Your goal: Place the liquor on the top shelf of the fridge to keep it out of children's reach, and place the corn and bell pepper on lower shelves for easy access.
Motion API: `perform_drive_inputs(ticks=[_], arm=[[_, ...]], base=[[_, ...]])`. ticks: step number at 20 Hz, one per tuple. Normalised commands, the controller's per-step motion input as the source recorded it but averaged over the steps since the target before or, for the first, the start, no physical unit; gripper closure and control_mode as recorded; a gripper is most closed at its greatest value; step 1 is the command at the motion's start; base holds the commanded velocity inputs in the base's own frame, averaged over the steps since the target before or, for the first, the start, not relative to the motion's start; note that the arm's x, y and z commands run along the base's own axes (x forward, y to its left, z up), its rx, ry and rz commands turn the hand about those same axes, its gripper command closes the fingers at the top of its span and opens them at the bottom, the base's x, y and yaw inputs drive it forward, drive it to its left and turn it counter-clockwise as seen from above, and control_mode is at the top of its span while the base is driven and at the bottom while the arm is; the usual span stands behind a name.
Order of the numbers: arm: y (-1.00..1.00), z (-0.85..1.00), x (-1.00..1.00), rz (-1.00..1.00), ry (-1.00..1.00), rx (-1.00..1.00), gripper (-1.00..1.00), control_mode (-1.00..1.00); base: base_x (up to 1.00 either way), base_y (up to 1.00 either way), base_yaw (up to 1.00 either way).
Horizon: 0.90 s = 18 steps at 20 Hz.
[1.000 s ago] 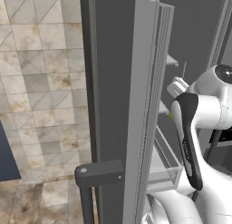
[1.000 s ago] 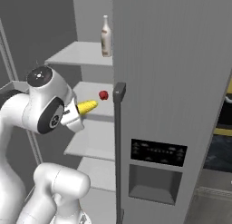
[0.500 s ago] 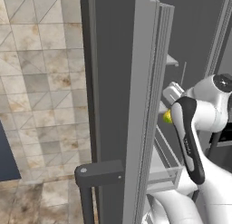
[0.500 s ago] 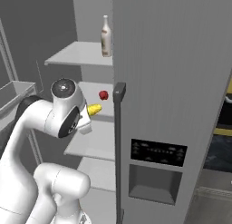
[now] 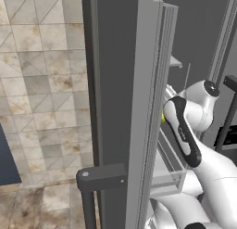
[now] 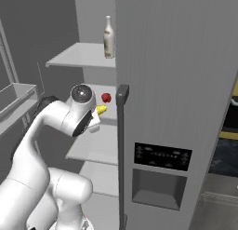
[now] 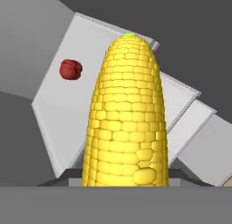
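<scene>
Hand view is showing the corn standing big and yellow right in front, with its green tip pointing away toward a white shelf, so the claw is pinching the corn at its fat end. The red bell pepper is sitting on that same shelf, off to one side of the corn. In the right base view, the claw is holding the corn out toward the middle shelf of the fridge, just beside the bell pepper. The liquor is standing upright on the top shelf, so I am thinking that part is done. To do this step well, the arm should be pushing the corn further in over the bare part of the shelf, keeping away from the pepper so it is not getting bumped, then lowering it until it is lying flat before letting go. The corn is round, so it could roll. In the left base view, the open fridge door is standing close in front, and a tiled wall is behind it.
</scene>
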Motion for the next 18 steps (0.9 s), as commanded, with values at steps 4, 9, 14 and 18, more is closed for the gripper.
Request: perform_drive_inputs(ticks=[4,9,14,18], arm=[[0.05,-0.24,0.76,0.05,0.00,0.01,1.00,-1.00],[0.02,-0.22,0.79,0.03,0.00,0.00,1.00,-1.00],[0.03,-0.20,0.74,0.01,0.00,0.00,1.00,-1.00],[0.02,-0.20,0.71,0.01,0.00,0.00,1.00,-1.00]], base=[[0.00,0.00,0.00],[0.00,0.00,0.00],[0.00,0.00,0.00],[0.00,0.00,0.00]])
